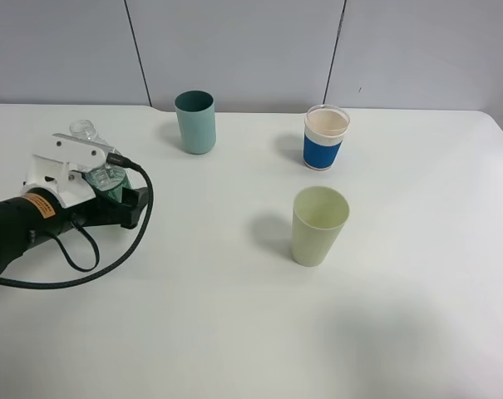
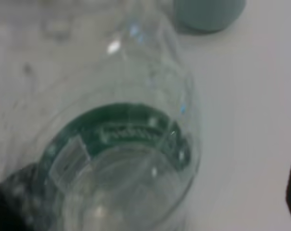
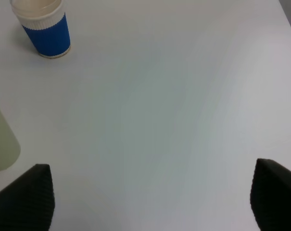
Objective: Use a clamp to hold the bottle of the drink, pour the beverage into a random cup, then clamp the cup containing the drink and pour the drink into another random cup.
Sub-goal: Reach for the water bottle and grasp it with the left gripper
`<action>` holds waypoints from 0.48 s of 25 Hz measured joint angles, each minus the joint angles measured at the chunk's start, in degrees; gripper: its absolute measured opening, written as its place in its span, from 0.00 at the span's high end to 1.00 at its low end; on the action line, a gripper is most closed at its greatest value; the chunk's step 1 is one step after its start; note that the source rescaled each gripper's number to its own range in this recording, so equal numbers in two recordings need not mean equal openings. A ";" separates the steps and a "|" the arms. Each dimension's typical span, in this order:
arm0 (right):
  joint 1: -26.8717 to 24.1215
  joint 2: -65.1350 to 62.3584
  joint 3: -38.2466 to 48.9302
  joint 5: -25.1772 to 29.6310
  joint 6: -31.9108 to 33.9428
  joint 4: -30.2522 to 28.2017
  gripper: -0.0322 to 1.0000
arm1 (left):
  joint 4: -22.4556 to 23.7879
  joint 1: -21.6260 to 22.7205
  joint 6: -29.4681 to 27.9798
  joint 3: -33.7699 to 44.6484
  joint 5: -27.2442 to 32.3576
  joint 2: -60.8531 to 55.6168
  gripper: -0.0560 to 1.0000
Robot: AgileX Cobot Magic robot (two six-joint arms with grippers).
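Left tool (image 1: 118,193), jaws released, straddled the green-labelled drink bottle (image 2: 131,159); right tool (image 3: 150,195) hung open, empty. Step in hand: grasping. Next: clench squarely, lift toward the yellow-green tumbler (image 1: 319,224).

Black arm (image 1: 10,231), white bracket (image 1: 61,165), black cable (image 1: 149,204), ribbed right pincer (image 3: 150,198).

No words or numbers can be read anywhere. The left arm (image 1: 8,231) has a small orange sticker (image 1: 40,205) with dark print on it, but the print is too tiny to make out. The bottle (image 2: 140,86) has a dark green label (image 2: 117,113) with pale marks that look like letters, but they are too blurry to read.
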 joint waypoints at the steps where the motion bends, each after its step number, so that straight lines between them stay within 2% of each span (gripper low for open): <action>1: 0.00 0.00 0.00 0.00 0.00 0.00 0.47 | 0.04 0.00 0.00 -0.72 -0.06 0.69 0.00; 5: 0.00 0.00 0.00 0.00 0.00 0.00 0.47 | 0.32 0.00 -0.19 -2.64 -0.13 3.15 0.01; 6: 0.00 0.00 0.00 0.00 0.00 0.00 0.47 | 0.32 0.00 -0.24 -2.76 -0.13 3.51 0.05; 7: 0.00 0.00 0.00 0.00 0.00 0.00 0.47 | 0.32 0.00 -0.24 -2.83 -0.13 3.63 0.15; 8: 0.00 0.00 0.00 0.00 0.00 0.00 0.47 | 0.32 0.00 -0.24 -2.88 -0.13 3.74 0.31; 9: 0.00 0.00 0.00 0.00 0.00 0.00 0.47 | 0.32 0.00 -0.24 -2.94 -0.13 3.74 0.48; 10: 0.00 0.00 0.00 0.00 0.00 0.00 0.47 | 0.32 0.00 -0.24 -3.00 -0.13 3.74 0.73; 11: 0.00 0.00 0.00 0.00 0.00 0.00 0.47 | 0.42 -0.05 -0.24 -3.04 -0.17 3.74 0.91; 12: 0.00 0.00 0.00 0.00 0.00 0.00 0.47 | 0.42 -0.11 -0.24 -3.04 -0.21 3.74 0.95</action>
